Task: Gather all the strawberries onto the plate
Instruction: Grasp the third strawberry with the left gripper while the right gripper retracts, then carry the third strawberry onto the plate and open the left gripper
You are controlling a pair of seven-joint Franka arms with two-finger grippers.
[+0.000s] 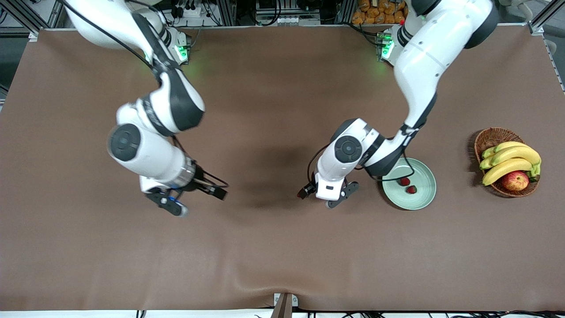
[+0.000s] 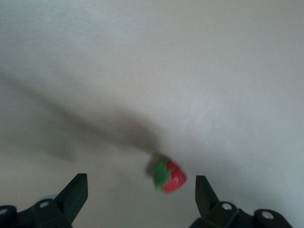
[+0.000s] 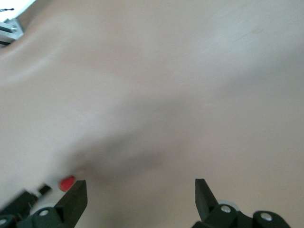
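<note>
Plate (image 1: 419, 194): toward left arm's end, two strawberries (image 1: 405, 181) inside. Right gripper (image 1: 176, 201): spread, empty, moving. Left gripper (image 1: 329, 194): fingers apart over third strawberry (image 2: 169, 176) on table; centre berry, descend, close gently.

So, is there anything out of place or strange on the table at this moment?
One strawberry lies on the bare cloth between the open left gripper's fingers, outside the plate, where two strawberries already lie. Nothing looks spilled or damaged.
</note>
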